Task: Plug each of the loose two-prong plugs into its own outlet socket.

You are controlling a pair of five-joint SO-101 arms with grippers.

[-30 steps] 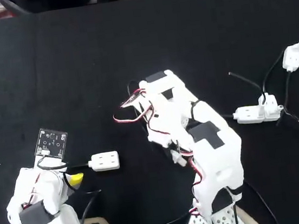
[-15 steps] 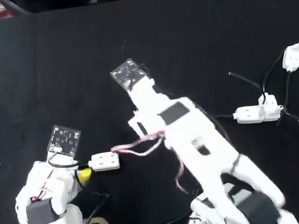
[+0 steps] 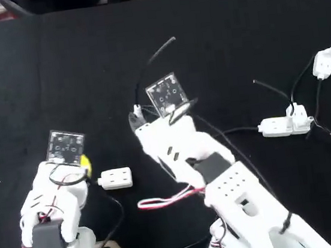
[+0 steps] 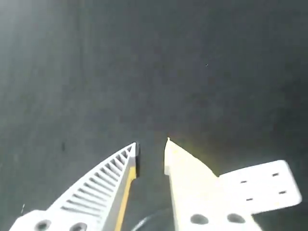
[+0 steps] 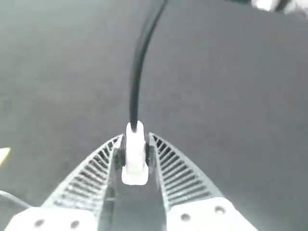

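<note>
**Plug** [image 5: 135,161]: white, clamped between the jaws of the right gripper [image 5: 135,136]. Its cord [image 5: 143,62] runs out past the tips. Prongs not seen, and they prob. face back toward the wrist. In the high view the cord [image 3: 153,62] arcs from frame ctr toward upper ctr.

**Outlet** [image 3: 115,178]: lower left of the high view, lying loose on the table [image 3: 231,19], just beside the left arm. Slots are visible where it shows lower right in the left wrist view [image 4: 262,187].

**Left gripper** [image 4: 151,147]: jaws a narrow gap apart, nothing between them. It is near the outlet but not holding it.

**Far outlet** [image 3: 274,127]: right of frame, w/ a white fitting at its end; can't tell if it is seated. Another outlet lies at upper right.

**Risks (judgement):**
1. If the prongs do point at the wrist, the plug can't go in w/o a regrasp or handover, w/ a drop possible during either.
2. The outlet is unheld, so insertion force would likely slide or spin it.
3. Cord drag could twist the plug in the jaws and throw the prongs out of line w/ the slots.
4. The trailing cord may snag on the arm.
</note>
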